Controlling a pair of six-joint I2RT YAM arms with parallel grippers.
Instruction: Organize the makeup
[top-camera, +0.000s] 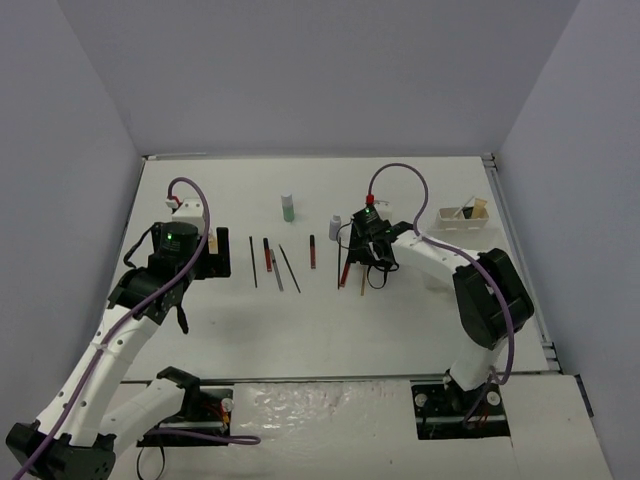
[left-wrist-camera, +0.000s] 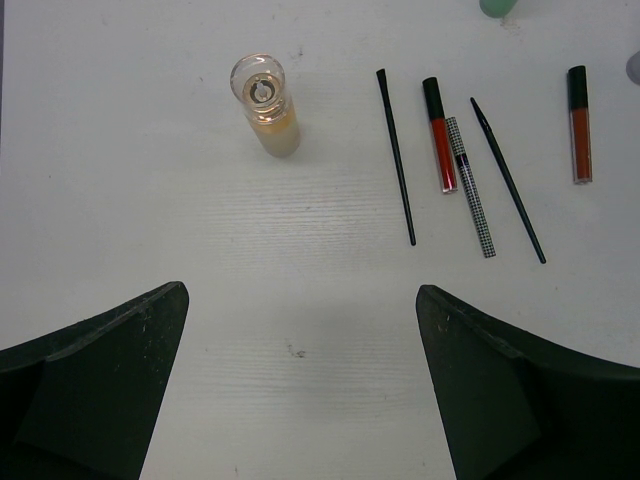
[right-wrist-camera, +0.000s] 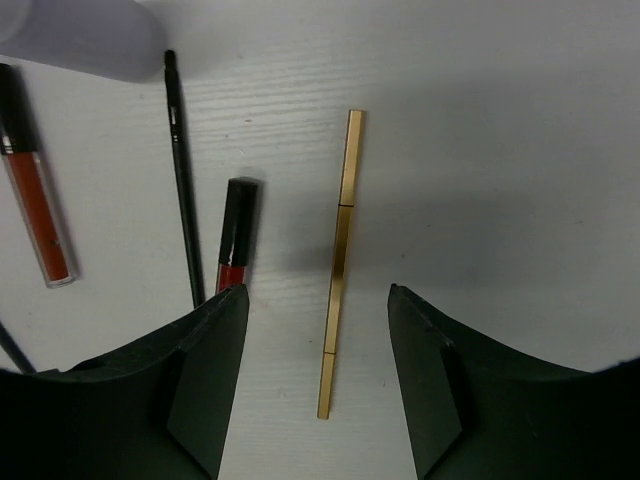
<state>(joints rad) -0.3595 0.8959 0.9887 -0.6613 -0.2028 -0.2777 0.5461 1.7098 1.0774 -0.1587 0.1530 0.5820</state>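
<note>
Gold stick (right-wrist-camera: 340, 250) lies under spread right tool (right-wrist-camera: 318, 300), red tube (right-wrist-camera: 236, 235) just beside; left tool (left-wrist-camera: 302, 295) spread.

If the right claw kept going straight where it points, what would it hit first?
Probably the gold stick, lying on the table between the open fingers of the right gripper; height above it is unclear.
</note>
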